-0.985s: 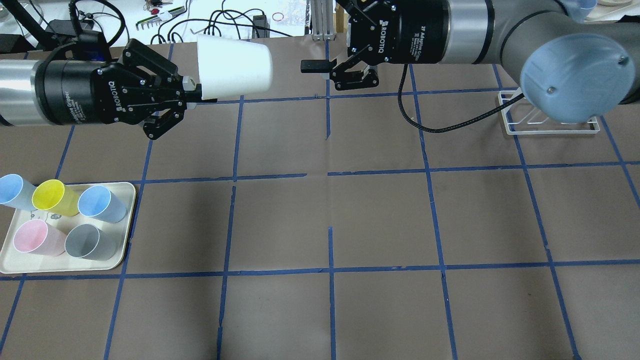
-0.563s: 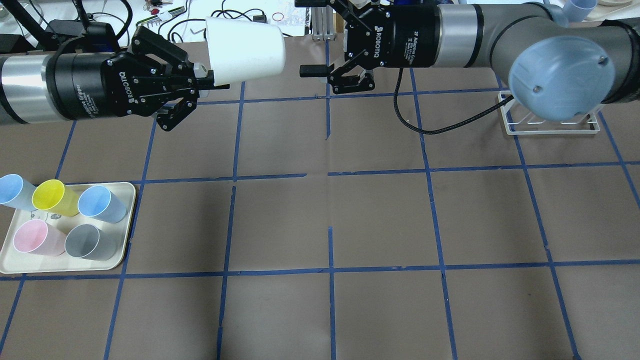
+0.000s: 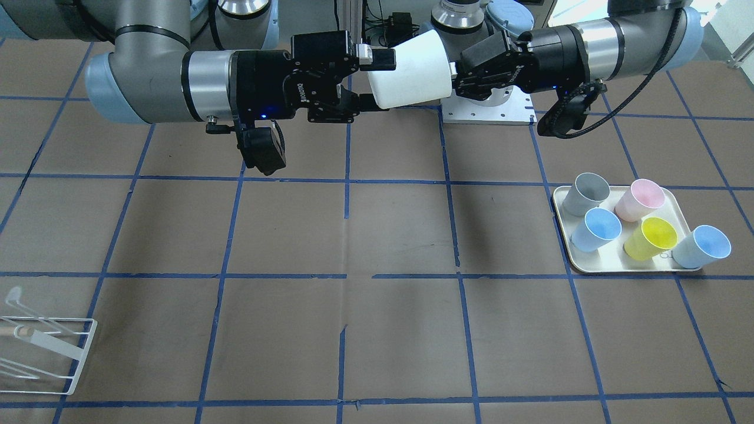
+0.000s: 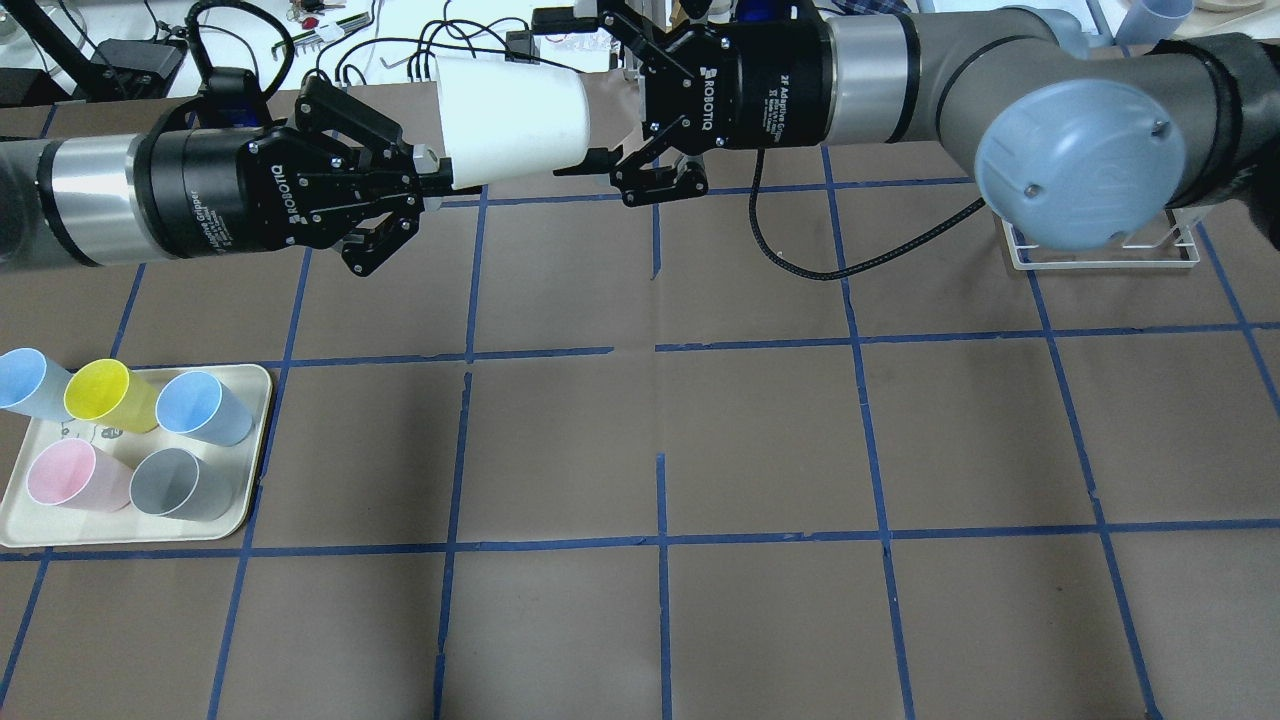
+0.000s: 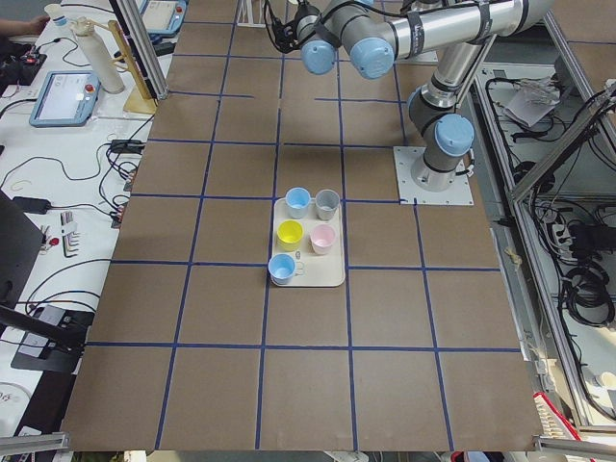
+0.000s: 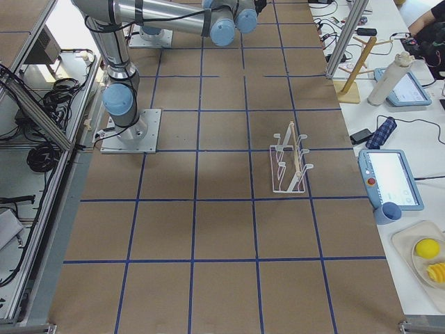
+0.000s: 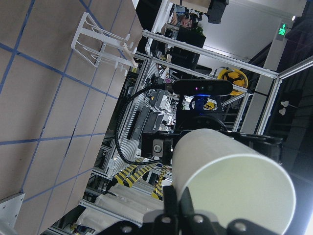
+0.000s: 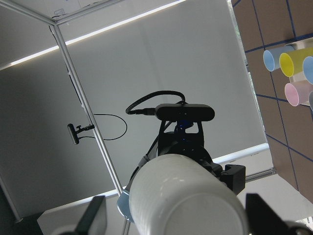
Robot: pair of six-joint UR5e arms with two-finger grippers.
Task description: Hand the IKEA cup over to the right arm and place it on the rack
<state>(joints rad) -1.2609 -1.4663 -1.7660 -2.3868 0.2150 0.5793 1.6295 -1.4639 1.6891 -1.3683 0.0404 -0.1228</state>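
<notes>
The cream-white IKEA cup (image 4: 510, 120) lies sideways in the air over the far middle of the table. My left gripper (image 4: 445, 180) is shut on the wall at its wide rim, as the left wrist view (image 7: 177, 200) shows. My right gripper (image 4: 553, 92) is open, with its fingers above and below the cup's narrow base end. In the right wrist view the cup's base (image 8: 186, 196) sits between the spread fingers (image 8: 95, 218), apart from both. The front view shows the same cup (image 3: 412, 70) between the two grippers. The white wire rack (image 4: 1100, 250) stands at the far right, partly hidden by my right elbow.
A cream tray (image 4: 120, 530) at the near left holds a pink cup (image 4: 65, 475), a grey cup (image 4: 180, 483), a yellow one and blue ones. Cables and tools lie beyond the table's far edge. The rack (image 3: 41, 353) stands alone in its corner.
My left arm has carried the cup right and toward the far edge. My right gripper has moved left, and its open fingers now straddle the cup's base.
</notes>
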